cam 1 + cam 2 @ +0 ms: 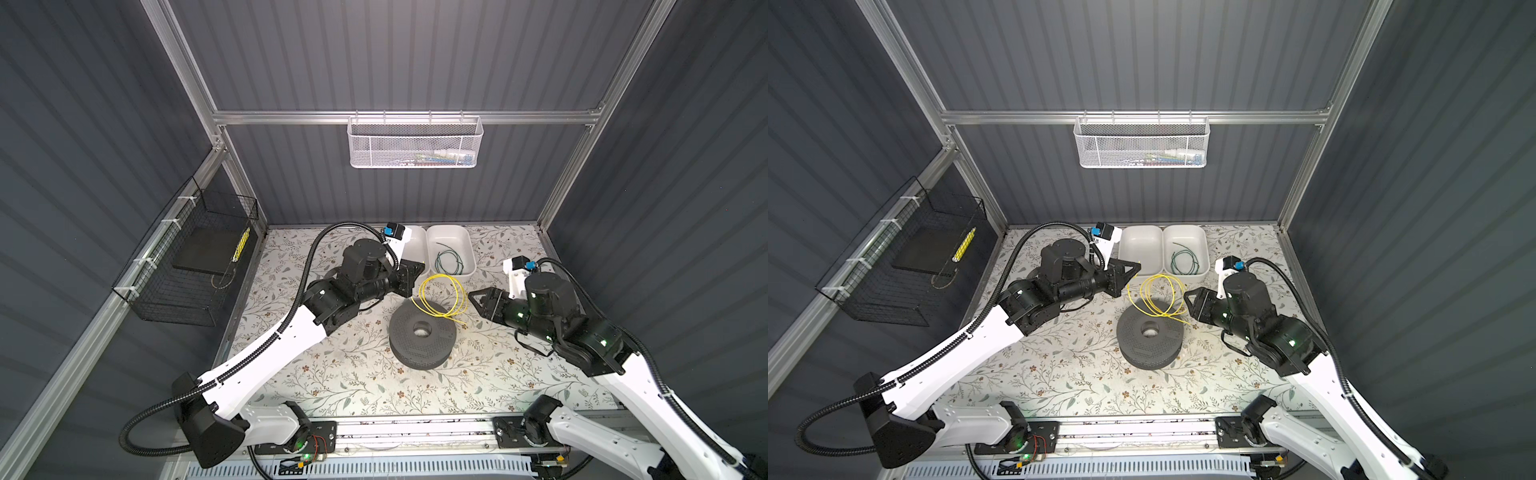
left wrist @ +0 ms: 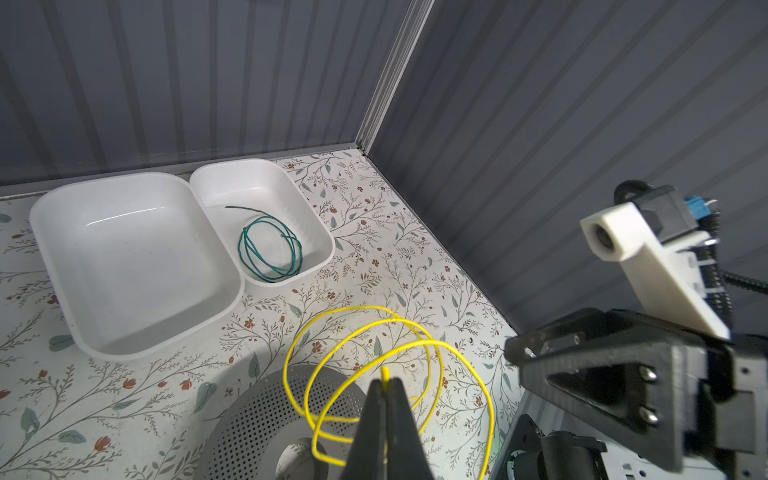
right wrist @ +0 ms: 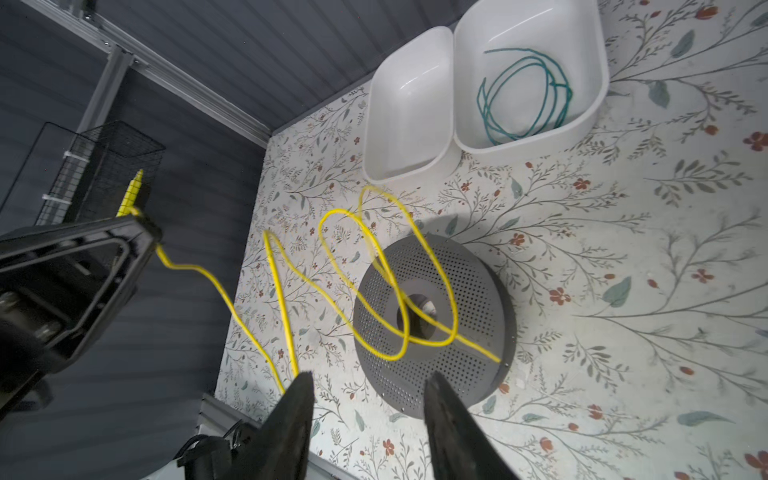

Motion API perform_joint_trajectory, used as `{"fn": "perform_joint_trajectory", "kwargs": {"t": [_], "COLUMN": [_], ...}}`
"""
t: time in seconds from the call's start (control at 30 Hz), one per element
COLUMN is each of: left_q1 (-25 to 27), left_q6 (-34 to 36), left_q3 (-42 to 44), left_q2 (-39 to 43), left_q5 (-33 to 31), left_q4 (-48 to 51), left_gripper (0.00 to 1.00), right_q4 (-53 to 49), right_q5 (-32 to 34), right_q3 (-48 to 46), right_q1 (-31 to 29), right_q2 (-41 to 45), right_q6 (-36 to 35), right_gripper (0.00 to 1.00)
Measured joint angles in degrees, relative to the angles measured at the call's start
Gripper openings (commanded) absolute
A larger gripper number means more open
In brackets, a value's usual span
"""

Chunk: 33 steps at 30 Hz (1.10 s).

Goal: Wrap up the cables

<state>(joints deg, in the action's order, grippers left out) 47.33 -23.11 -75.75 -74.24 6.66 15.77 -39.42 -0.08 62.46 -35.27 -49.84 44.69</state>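
Floral tabletop (image 1: 332, 386): left gripper (image 2: 385, 384) fingers pinched together on the yellow cable (image 3: 279, 291) end; right gripper (image 3: 368, 376) fingers apart, clasping nothing.

Tops overhead; wrists seemingly low, sharing yellow cable (image 2: 361, 308).

Walls: we see dark grey ribbed panels (image 1: 395, 54) at the back and on both sides.
Frame: silver aluminium posts stand in the back corners, and a cross rail (image 1: 291, 117) runs along the back wall.
Back wall: a white mesh basket (image 1: 415, 143) hangs from that rail; we cannot make out its small coloured contents.
Left wall: a black wire basket (image 1: 178, 303) is fastened on with white ties (image 1: 171, 221).
Table: the table (image 1: 353, 386) has a pale cover printed with leafy sprigs and small reddish flowers.
Light: we find the table brighter than the walls.
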Motion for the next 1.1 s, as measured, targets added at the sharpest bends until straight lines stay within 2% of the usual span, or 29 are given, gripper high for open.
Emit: {"fn": "perform_joint_trajectory", "kwargs": {"t": [0.37,0.57,0.7,0.93,1.1], "left_q1": [0.0,0.0,0.0,0.0,-0.1], "left_q6": [-0.7,-1.1,-1.1,-1.6,-2.8], "left_q3": [0.0,0.0,0.2,0.5,1.2], "left_q2": [0.7,1.3,2.0,3.1,6.3], "left_q5": [1.0,1.5,1.5,0.9,-4.7], "left_q4": [-0.4,-0.4,-0.6,-0.5,1.0], "left_gripper": [0.0,0.0,0.0,0.0,0.0], "right_q4": [7.2,9.6,9.9,9.7,6.8], "right_q5": [-6.5,-7.5,-7.7,-7.6,-6.9], "right_q3": [-2.3,-3.8,-4.1,-4.3,-4.5], "right_q1": [2.3,2.7,3.3,7.6,13.0], "right_q2": [-7.8,-8.5,-8.5,-6.2,-3.1], "right_q6": [-1.5,-1.7,-1.5,-2.6,-5.3], "right_gripper": [0.42,0.11,0.0,0.0,0.0]}}
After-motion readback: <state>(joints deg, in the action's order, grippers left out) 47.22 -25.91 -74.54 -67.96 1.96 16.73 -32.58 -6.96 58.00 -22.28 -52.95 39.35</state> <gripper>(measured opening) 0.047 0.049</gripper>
